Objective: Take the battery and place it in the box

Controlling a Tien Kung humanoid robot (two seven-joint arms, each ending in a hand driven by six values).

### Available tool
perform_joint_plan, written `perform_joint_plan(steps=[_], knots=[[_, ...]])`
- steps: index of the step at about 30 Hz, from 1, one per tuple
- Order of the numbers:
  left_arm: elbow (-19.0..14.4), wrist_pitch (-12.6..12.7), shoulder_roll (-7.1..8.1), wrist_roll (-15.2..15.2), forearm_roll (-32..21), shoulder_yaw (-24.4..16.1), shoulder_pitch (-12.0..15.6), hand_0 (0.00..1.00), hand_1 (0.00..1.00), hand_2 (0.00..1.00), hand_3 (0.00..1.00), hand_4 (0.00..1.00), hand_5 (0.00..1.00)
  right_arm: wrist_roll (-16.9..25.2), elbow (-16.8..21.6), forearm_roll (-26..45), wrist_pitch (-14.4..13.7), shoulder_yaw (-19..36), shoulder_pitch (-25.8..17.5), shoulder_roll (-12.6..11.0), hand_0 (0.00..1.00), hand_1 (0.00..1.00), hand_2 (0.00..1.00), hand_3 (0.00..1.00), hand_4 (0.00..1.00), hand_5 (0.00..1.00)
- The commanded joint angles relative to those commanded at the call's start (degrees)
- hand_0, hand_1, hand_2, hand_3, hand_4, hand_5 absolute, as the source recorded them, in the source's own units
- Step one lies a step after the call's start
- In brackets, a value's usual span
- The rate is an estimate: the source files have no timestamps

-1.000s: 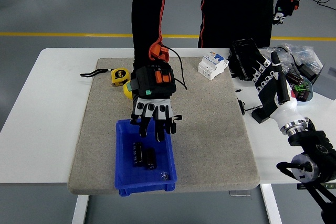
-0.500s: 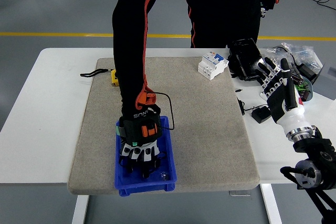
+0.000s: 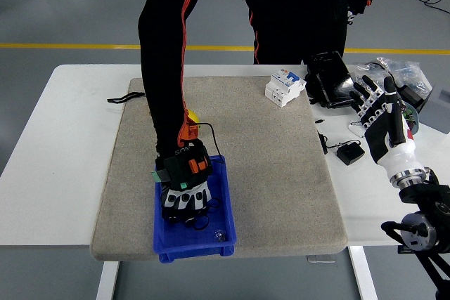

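**A:** Head view first: what takes up most of the scene?

**B:** A white table on a grey floor crossed by one yellow line. A large grey mat covers the table's middle. One person in black stands at the far side and leans in over the mat.

**A:** What are the hands doing?

**B:** The person's gloved hand, one visible over the table, reaches down into one blue box at the mat's near edge. Its fingers point down inside the box and hide most of the contents. Something dark shows just under the fingertips, but whether it is gripped cannot be told. The robot's right hand is raised above the table's right side, palm upright, fingers spread apart, holding and touching nothing. Only this one robot hand shows.

**A:** And the battery?

**B:** It cannot be made out for certain; the dark shape inside the box beneath the person's glove is too covered to identify.

**A:** Smaller things?

**B:** One white breaker-like device sits at the mat's far right corner, with one black case just beside it. One small black adapter lies on the bare table near the robot's hand. A pile of clear bags sits at the far right. A black strap lies at the mat's far left edge.
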Motion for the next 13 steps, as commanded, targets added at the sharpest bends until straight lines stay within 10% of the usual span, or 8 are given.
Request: perform_joint_plan(steps=[13], knots=[[1.6, 5.01, -0.39, -6.83, -22.79, 9.15, 3.4, 0.663, 0.675, 0.705, 0.587, 0.625, 0.569, -0.92, -0.87, -0.16, -0.37, -0.35, -0.37, 0.63, 0.998, 0.91, 0.909, 0.928, 0.998, 0.96]])
